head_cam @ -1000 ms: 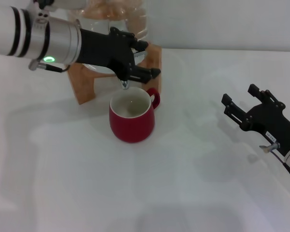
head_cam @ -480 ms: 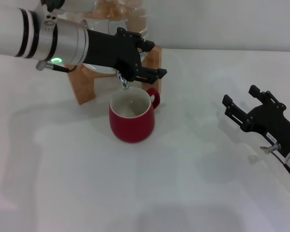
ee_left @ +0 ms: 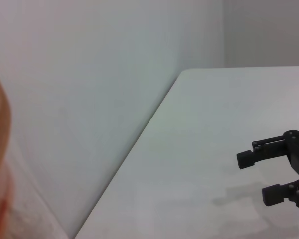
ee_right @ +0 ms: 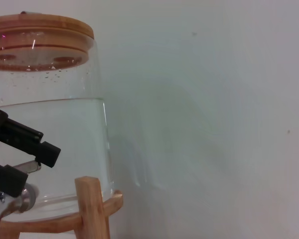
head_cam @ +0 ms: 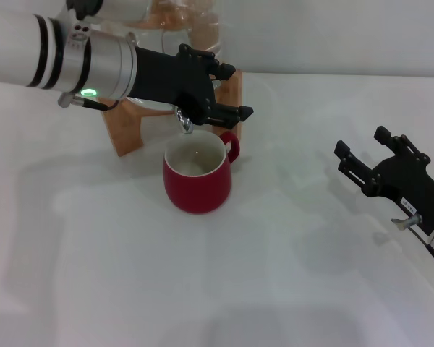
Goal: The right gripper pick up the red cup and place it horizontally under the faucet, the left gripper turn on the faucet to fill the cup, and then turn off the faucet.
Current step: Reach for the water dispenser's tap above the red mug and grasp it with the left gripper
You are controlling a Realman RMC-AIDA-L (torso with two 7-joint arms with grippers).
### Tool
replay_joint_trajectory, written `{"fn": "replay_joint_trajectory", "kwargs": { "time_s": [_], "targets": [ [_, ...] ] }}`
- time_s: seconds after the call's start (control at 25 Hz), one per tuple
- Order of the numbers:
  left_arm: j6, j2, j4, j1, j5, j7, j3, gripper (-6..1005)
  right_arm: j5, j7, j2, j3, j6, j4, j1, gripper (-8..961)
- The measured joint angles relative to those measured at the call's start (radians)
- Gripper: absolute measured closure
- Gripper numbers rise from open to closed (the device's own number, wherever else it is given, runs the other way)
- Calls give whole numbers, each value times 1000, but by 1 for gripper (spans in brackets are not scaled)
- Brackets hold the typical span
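Head view first: the glossy red ceramic cup (head_cam: 197, 176), cream-white inside, stands upright on the white table (head_cam: 202, 289) directly below the small chrome faucet (head_cam: 184, 124). Its loop handle points toward the right, next to a leg of the wooden stand (head_cam: 126, 129). Only the faucet's curved spout tip peeks out just above the cup's rim; the rest of it is covered by the black two-fingered left gripper (head_cam: 220, 92), which reaches in from the faucet's left side on its white-and-silver arm with black bands and a green light. Its fingers are spread, both above the faucet's spout, and whether they touch the tap handle is hidden by the claw's own body. The clear glass water jar (head_cam: 181, 22) is cut off by the picture's upper edge and largely blocked by the arm.

Well to the right of the cup, the black right gripper (head_cam: 369, 154) hovers over the table, fingers spread apart and holding nothing.

Right wrist view: the jar (ee_right: 55, 139) with its wooden lid (ee_right: 40, 27) shows water up to roughly two-thirds, the left gripper's fingertips (ee_right: 45, 148) intruding at the edge; the cup is out of frame.

Left wrist view: only the wall, the table and the distant right gripper (ee_left: 259, 172), plus an orange blur at the edge.
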Motion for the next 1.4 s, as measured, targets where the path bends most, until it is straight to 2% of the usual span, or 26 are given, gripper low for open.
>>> {"fn": "replay_joint_trajectory", "kwargs": {
  "time_s": [1.4],
  "targets": [
    [0, 2, 34, 7, 3, -2, 2, 243, 0, 8, -2, 0, -1, -1, 0, 151]
  ]
}}
